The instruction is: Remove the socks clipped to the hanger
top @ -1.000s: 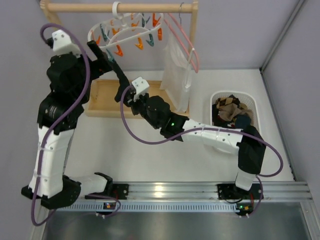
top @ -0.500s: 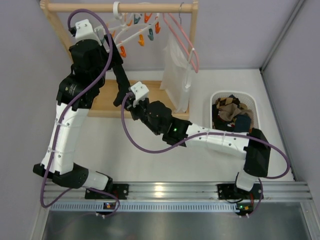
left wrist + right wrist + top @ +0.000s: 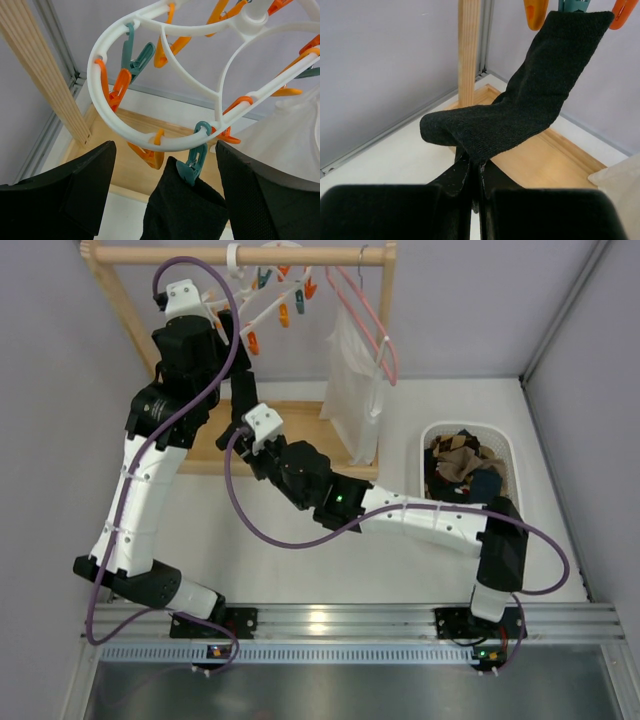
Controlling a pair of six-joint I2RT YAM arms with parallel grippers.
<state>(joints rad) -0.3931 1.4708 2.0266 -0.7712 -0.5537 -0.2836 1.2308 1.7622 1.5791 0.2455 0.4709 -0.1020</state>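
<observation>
Far left under wooden rail (image 3: pixel 180 255), L end effector (image 3: pixel 164 150) gapes wide, holding nothing, fingers (image 3: pixel 65 195) flanking a pin on the hanger (image 3: pixel 176 145) rim. Teal pin (image 3: pixel 192 162) there clips dark sock (image 3: pixel 540 90); R end effector (image 3: pixel 475 175) pinches its lower end tight. Right: other socks (image 3: pixel 462 465) heaped in white basket (image 3: pixel 508 452) on surface (image 3: pixel 220 565).

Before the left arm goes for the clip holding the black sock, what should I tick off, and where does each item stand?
1. Right gripper shut on the black sock: ok.
2. Left gripper open, one finger on each side of the teal clip: ok.
3. Sock free of the clip: not ok, the clip bites its top edge.
4. Fingers level with the clip's squeeze handles: cannot tell.
5. Hanger hooked on the wooden rail: ok.
</observation>
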